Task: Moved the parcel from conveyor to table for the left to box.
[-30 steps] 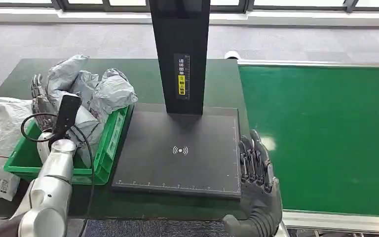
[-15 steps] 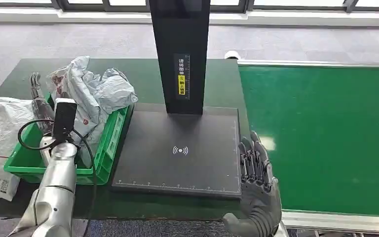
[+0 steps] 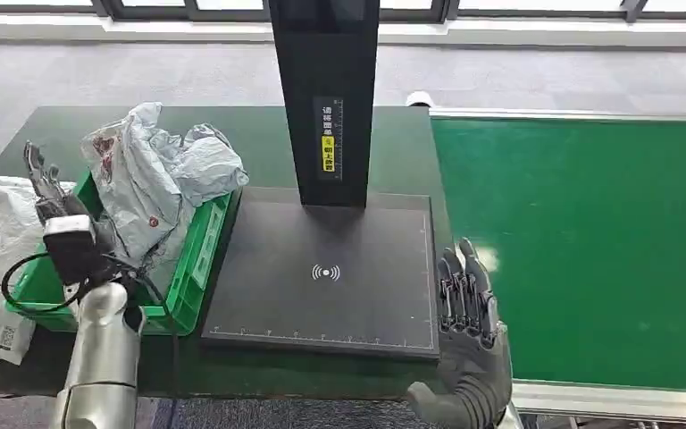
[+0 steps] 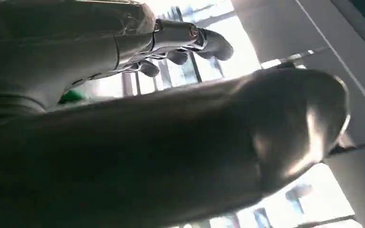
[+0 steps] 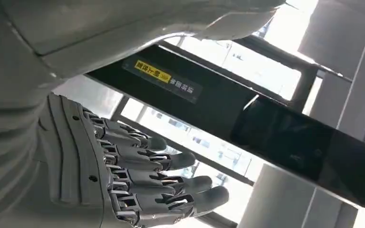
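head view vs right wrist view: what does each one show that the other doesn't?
Head view alone: the green bin piled with grey parcels, the left hand open beside them, the scanner pad and the green conveyor. Right wrist view alone: the post's dark screen. Both: the windows behind, the open right hand and the black post with its yellow label.

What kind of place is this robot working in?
Probably a parcel-sorting station: a green conveyor belt, a black scanning pad under a dark post, and a green bin holding crumpled grey mailer bags.
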Controlling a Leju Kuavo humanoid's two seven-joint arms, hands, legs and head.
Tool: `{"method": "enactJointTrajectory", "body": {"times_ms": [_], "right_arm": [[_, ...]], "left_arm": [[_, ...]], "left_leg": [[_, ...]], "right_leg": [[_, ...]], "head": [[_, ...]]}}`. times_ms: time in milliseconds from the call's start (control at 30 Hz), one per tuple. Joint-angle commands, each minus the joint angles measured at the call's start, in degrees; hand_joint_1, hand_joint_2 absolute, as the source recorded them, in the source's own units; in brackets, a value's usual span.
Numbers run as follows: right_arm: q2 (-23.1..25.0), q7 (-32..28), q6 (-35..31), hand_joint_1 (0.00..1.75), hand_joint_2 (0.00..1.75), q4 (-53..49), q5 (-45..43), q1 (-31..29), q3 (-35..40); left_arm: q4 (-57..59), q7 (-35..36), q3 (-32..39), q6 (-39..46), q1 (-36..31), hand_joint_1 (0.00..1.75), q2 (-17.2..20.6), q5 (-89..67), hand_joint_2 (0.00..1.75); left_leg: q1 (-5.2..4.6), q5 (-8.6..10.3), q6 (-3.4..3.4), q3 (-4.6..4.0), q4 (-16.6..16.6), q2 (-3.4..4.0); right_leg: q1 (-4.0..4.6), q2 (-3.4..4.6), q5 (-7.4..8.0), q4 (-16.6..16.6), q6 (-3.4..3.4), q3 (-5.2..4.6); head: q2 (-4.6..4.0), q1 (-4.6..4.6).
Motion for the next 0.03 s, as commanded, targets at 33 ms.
{"method": "enactJointTrajectory", "body": {"times_ms": [33], "right_arm": [[-2.1,0.2,0.8,0.00,1.75,2.9,-3.6,-1.7,2.0]], "left_arm": [[-18.8,-0.4,-23.1,-11.7,17.1,0.00,-1.3,6.5,0.00]], "left_leg": [[0.01,-0.01,0.11,0.09,-0.1,-0.12]], "right_leg": [[0.02,-0.13,-0.01,-0.2,0.04,0.19]], "head": [[0.00,0.00]]}}
